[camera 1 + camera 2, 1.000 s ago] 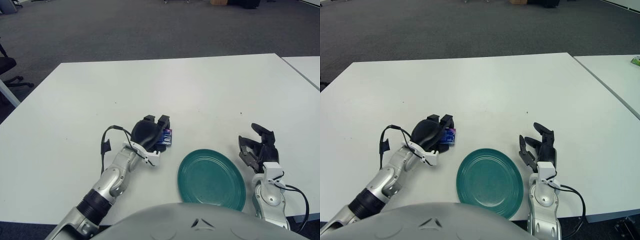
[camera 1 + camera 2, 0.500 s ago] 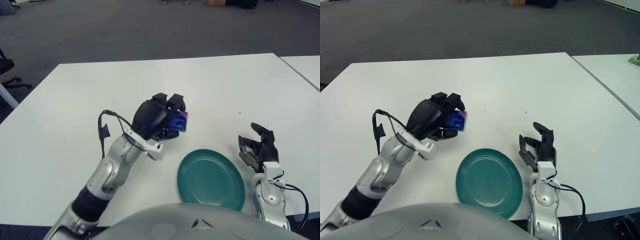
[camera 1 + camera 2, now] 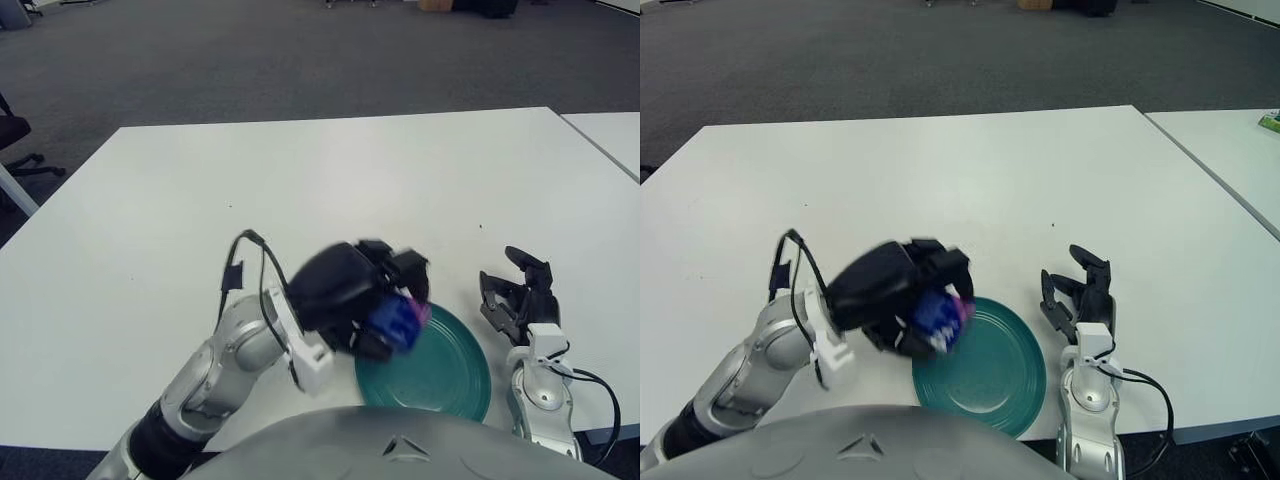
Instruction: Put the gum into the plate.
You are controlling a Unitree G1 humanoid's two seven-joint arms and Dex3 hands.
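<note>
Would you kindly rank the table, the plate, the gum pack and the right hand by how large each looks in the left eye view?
1. white table
2. teal plate
3. right hand
4. gum pack, held in the left hand; it is raised nearer the camera, so it looks larger than it is.

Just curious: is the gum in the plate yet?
Not yet. The left hand grips the gum over the plate's left edge.

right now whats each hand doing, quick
Left hand: closed on the gum, over the plate near its left edge.
Right hand: open, holding nothing, right of the plate.
</note>
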